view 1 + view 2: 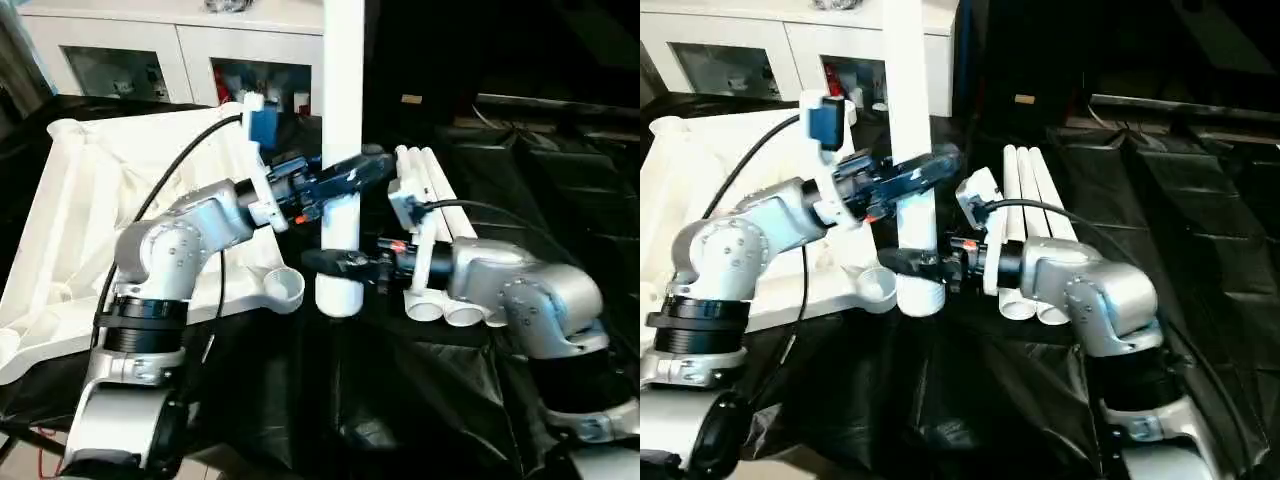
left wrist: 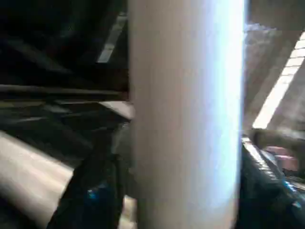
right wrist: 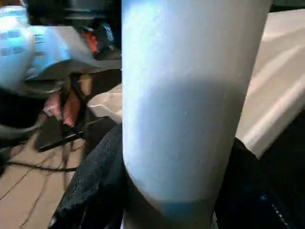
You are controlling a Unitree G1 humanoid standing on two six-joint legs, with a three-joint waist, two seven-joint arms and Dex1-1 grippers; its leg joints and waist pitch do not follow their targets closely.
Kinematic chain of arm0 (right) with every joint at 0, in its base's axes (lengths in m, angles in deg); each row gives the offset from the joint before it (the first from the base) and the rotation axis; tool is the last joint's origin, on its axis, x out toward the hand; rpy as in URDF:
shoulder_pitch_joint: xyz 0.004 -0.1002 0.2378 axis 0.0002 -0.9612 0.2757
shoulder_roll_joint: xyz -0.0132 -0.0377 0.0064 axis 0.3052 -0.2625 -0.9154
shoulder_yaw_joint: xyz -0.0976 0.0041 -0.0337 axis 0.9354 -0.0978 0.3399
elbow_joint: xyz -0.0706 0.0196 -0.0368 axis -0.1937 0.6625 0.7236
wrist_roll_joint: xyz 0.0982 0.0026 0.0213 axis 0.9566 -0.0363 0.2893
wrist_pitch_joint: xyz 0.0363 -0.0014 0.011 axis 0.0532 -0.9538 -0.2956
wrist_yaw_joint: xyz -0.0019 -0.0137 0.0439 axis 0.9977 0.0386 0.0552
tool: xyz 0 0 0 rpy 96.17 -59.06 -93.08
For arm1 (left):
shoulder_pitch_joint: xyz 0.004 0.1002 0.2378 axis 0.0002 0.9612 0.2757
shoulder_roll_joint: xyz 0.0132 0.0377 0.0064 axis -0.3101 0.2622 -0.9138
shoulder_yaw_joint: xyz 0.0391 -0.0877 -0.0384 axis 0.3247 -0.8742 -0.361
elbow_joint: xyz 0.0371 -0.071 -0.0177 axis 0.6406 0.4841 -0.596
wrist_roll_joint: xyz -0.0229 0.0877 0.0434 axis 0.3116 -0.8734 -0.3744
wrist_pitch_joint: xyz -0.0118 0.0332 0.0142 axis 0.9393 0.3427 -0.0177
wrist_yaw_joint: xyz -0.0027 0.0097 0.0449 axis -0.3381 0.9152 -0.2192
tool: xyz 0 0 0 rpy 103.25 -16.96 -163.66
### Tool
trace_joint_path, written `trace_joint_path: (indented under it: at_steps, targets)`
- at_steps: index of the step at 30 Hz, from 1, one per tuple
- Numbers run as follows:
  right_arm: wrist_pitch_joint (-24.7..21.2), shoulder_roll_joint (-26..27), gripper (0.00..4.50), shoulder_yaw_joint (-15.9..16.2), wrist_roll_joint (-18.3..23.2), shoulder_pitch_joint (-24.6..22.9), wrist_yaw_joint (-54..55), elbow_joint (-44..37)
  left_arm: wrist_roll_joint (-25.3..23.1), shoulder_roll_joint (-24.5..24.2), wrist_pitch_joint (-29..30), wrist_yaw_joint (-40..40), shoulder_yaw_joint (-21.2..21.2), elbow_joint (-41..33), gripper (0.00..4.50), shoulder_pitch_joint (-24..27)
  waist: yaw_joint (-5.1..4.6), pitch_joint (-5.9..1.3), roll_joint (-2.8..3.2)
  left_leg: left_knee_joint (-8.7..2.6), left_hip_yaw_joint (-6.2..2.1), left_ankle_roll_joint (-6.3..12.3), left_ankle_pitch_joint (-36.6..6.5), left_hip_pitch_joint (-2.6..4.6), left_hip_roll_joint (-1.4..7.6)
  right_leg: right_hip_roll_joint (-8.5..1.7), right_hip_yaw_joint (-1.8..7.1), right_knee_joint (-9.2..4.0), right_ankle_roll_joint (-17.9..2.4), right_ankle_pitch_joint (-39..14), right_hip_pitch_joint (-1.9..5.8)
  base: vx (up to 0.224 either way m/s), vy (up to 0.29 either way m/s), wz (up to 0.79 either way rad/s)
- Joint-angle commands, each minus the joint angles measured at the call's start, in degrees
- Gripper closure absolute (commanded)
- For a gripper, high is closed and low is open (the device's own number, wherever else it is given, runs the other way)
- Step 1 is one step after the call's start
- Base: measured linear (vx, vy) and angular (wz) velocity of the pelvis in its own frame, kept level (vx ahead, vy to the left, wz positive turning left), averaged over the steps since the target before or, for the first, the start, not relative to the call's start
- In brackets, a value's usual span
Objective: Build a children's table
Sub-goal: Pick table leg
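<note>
A white tubular leg (image 1: 343, 90) is held upright above the black sheet, its lower end (image 1: 338, 295) just beside a round corner socket (image 1: 285, 285) of the table top (image 1: 90, 220). The top lies upside down and tilted at the left, ribbed side up. My left gripper (image 1: 365, 166) is shut on the leg partway up. Lower down, near the leg's foot, my right gripper (image 1: 326, 262) is shut on the same leg from the other side. The leg (image 2: 186, 119) sits between black fingers (image 2: 95, 191) in the left wrist view, and likewise in the right wrist view (image 3: 186, 95).
Three more white legs (image 1: 432, 195) lie side by side on the black sheet (image 1: 400, 400) behind my right forearm. A white cabinet (image 1: 150, 60) with glass fronts stands at the back left. Black cables run along both arms.
</note>
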Motion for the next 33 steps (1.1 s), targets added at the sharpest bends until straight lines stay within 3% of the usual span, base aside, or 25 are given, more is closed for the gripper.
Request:
trace_joint_path:
  at_steps: [1,4,8,9,14,21,24,28,29,33]
  targets:
    - [1.73,1.02,2.59,-1.42,-1.1,0.72,2.29,0.62,-3.4,1.48,-1.25,6.7,0.49,0.17,1.48,-1.77,-0.22,-4.42,0.69,-3.49,-0.49,-1.64,-5.24,0.57,1.7,-3.93,2.6,-4.21,-12.9,2.85,3.37,0.0,0.0,0.0]
    - [2.66,2.3,2.59,-1.59,-2.1,1.15,4.46,1.87,-5.24,3.63,-1.35,14.18,-0.76,1.09,1.48,-2.52,-0.06,-4.57,0.49,-3.35,-0.46,-1.42,-3.91,0.45,1.53,-3.78,2.61,-3.98,-13.12,5.06,3.54,0.0,0.0,0.0]
    - [3.22,3.11,2.59,-1.31,-2.54,1.3,5.47,2.32,-5.66,5.13,-2.11,18.31,-2.47,2.19,1.48,-3.28,-0.15,-4.56,0.33,-3.23,-0.49,-0.68,-3.05,0.21,1.32,-3.76,2.58,-3.99,-12.96,6.26,3.75,0.0,0.0,0.0]
    - [3.39,3.27,2.59,-1.17,-2.64,1.34,5.66,2.41,-5.74,5.49,-2.38,19.0,-2.94,2.58,1.65,-3.49,-0.14,-4.58,0.13,-3.23,-0.45,-0.4,-3.09,0.29,1.31,-3.78,2.55,-4.04,-12.98,5.76,3.72,0.0,0.0,0.0]
    - [3.69,3.61,2.59,-1.04,-3.12,1.41,5.82,2.61,-5.03,6.01,-2.2,18.11,-3.03,1.62,1.88,-3.16,-0.14,-4.46,0.33,-3.33,-0.44,-0.44,-4.01,0.49,1.46,-3.77,2.56,-4.24,-12.78,3.72,3.41,0.0,0.0,0.0]
    - [3.7,3.19,2.59,-1.16,-3.16,1.49,5.46,2.47,-3.25,6.24,-1.42,17.49,-2.9,0.47,2.56,-3.06,-0.09,-4.47,0.38,-3.33,-0.43,-0.44,-4.06,0.46,1.43,-3.77,2.56,-4.19,-12.84,4.35,3.46,0.0,0.0,0.0]
    - [1.74,2.82,1.89,-2.2,-1.22,1.8,4.05,1.91,-3.9,5.58,-1.95,15.84,-1.54,-0.04,2.63,-2.99,-0.11,-4.48,0.33,-3.33,-0.46,-0.32,-4.01,0.45,1.45,-3.8,2.57,-4.17,-12.83,4.5,3.49,0.0,0.0,0.0]
    - [0.34,2.09,1.71,-2.57,-0.16,2.12,2.68,1.42,-4.13,4.87,-1.95,13.82,-0.23,-0.7,2.64,-2.77,-0.14,-4.39,0.38,-3.37,-0.43,-0.13,-4.19,0.43,1.52,-3.79,2.57,-4.2,-12.87,4.02,3.41,0.0,0.0,0.0]
    - [0.15,1.88,1.49,-2.48,-0.12,2.18,2.44,1.42,-4.12,4.79,-1.92,13.58,-0.11,-0.76,2.64,-2.75,-0.14,-4.42,0.36,-3.34,-0.43,-0.19,-4.15,0.45,1.51,-3.79,2.56,-4.19,-12.9,4.04,3.43,0.0,0.0,0.0]
    - [-2.9,-3.32,1.47,0.61,-0.38,3.82,-3.26,1.93,-3.53,2.63,-1.99,6.63,3.17,-2.02,2.64,-2.51,-0.04,-4.42,0.14,-3.25,-0.34,0.35,-3.74,0.43,1.45,-3.78,2.63,-4.16,-12.9,4.11,3.54,0.0,0.0,0.0]
